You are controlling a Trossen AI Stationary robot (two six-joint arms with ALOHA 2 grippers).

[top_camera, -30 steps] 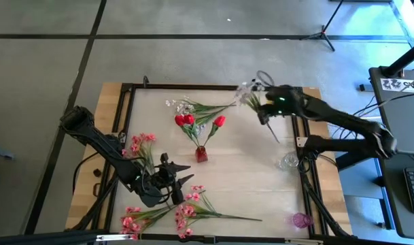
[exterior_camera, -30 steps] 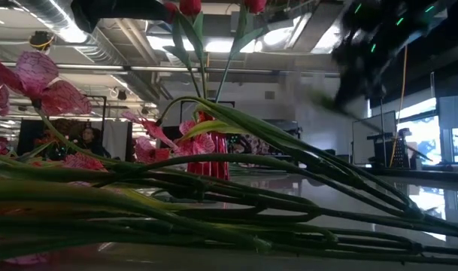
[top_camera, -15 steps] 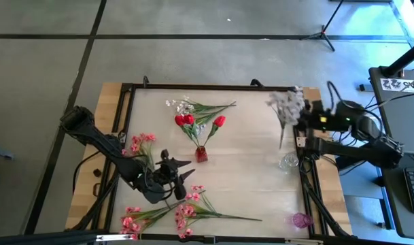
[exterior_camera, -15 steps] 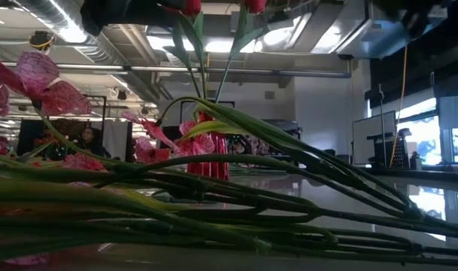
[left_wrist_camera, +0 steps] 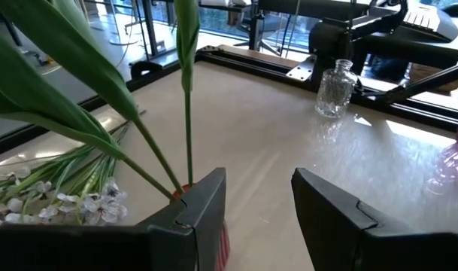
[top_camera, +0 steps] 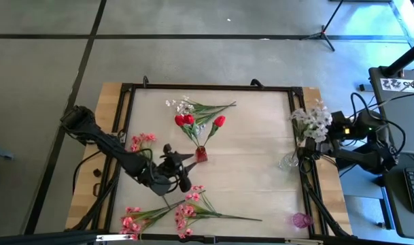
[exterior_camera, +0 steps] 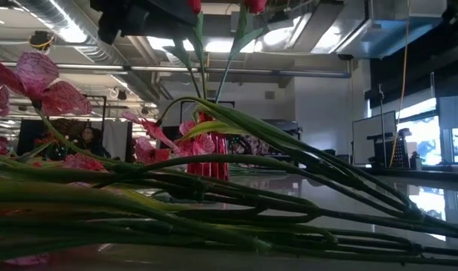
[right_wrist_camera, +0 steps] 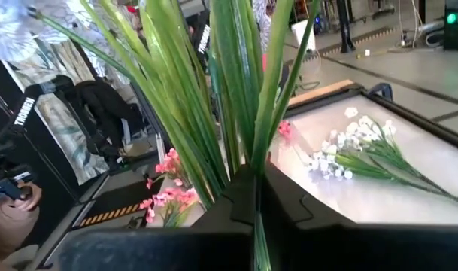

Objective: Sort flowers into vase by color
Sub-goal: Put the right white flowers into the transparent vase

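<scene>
At the right edge of the high view, a white flower sprig [top_camera: 312,120] is being clenched by the right gripper [top_camera: 327,133] above the clear vase [top_camera: 289,161]. At lower centre, the left gripper [top_camera: 181,171] is being kept released beside the red vase [top_camera: 201,154].

A pale wooden table [top_camera: 247,177] framed by a black rail is seen. A small red vase [top_camera: 201,154] with red tulips [top_camera: 186,120] stands near its middle. A white sprig [top_camera: 193,107] is laid just behind the vase. Pink sprays [top_camera: 186,209] are laid along the front edge, and another pink spray [top_camera: 141,140] at the left. A clear glass vase [top_camera: 287,161] and a purple vase [top_camera: 300,220] stand at the right edge.
</scene>
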